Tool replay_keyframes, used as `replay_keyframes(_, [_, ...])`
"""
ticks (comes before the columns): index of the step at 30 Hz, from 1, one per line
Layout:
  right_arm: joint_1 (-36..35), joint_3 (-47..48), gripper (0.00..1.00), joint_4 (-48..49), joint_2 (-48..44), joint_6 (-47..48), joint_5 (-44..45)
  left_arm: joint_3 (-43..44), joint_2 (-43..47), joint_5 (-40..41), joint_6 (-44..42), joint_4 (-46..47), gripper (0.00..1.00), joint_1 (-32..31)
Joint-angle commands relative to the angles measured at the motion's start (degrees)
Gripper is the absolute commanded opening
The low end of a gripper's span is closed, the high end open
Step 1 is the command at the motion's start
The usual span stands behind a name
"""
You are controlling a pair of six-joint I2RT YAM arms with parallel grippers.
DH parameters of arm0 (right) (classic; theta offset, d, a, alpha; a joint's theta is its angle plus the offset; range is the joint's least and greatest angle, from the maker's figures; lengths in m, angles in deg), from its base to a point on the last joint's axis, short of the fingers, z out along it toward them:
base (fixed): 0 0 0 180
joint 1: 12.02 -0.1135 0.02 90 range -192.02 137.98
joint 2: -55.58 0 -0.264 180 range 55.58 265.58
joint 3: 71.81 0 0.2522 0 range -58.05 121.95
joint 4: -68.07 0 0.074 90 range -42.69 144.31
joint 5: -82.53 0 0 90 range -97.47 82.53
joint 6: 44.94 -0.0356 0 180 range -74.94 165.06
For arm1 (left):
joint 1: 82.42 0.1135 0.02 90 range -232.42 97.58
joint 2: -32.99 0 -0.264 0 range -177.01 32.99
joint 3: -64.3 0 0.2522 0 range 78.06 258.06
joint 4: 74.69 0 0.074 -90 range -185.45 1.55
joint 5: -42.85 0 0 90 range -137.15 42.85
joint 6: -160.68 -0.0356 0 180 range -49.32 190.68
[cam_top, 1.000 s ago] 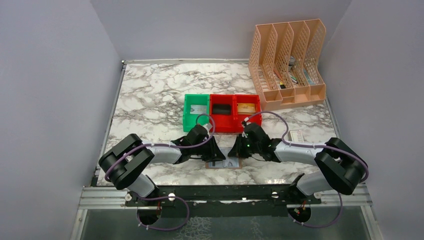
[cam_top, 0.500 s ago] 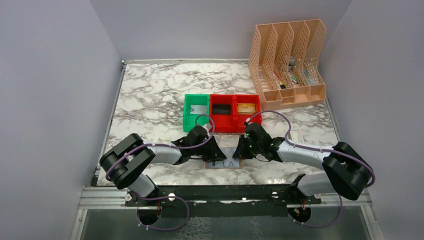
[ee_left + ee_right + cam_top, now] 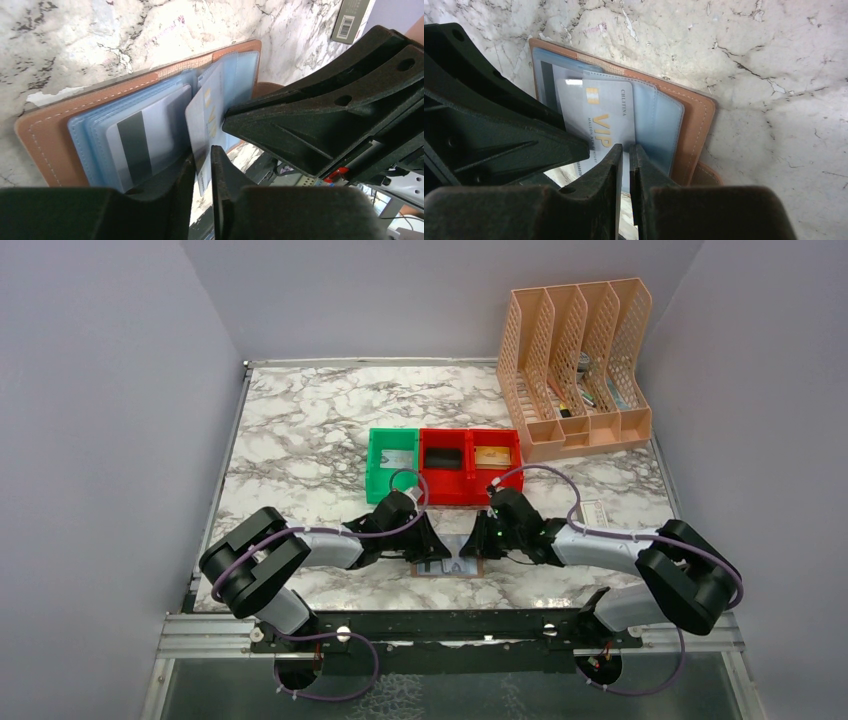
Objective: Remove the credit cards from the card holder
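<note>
Left gripper (image 3: 201, 152) pinched almost shut on silver VIP card (image 3: 202, 110) standing partly out of open card holder (image 3: 45, 145) on table (image 3: 300, 430), right gripper (image 3: 626, 148) near-closed beside it, hold unclear: mid-extraction, next draw card clear of pocket.

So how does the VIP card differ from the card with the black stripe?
The VIP card shows gold lettering; the striped card shows a black stripe. The VIP card curls up from the holder, pinched by the left gripper; the striped card lies flat in its pocket. Both are silver-grey.
</note>
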Motion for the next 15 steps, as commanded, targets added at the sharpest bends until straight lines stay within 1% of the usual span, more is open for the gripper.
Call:
replay_keyframes(1, [-0.26,-2.72,0.13,-4.32,2.13,-0.77,2.80,-0.64,1.61,2.70,0.23,0.02,0.18,-0.36])
replay_keyframes(5, [-0.27,-2.43,0.13,-5.89,1.96,-0.83,5.51,-1.80,4.43,4.45,0.26,-1.80,0.15,-0.30])
replay_keyframes(7, [-0.26,-2.41,0.13,-6.12,2.08,-0.88,6.28,-1.32,6.01,6.52,-0.64,-5.79,0.13,-0.27])
replay_keyframes(9, [-0.27,-2.41,0.13,-5.97,2.31,-0.92,6.46,0.06,7.82,8.70,-2.39,-11.58,0.07,-0.28])
replay_keyframes(11, [-0.20,-2.34,0.13,-5.71,2.62,-0.96,6.34,0.93,9.90,10.52,-3.83,-15.48,0.04,-0.19])
replay_keyframes(13, [-0.22,-2.33,0.13,-5.12,2.77,-0.91,5.91,0.87,11.94,11.06,-4.53,-16.32,0.01,-0.05])
replay_keyframes(15, [-0.27,-2.24,0.13,-4.63,2.76,-0.99,5.53,0.46,12.98,10.63,-4.59,-15.76,0.00,0.11])
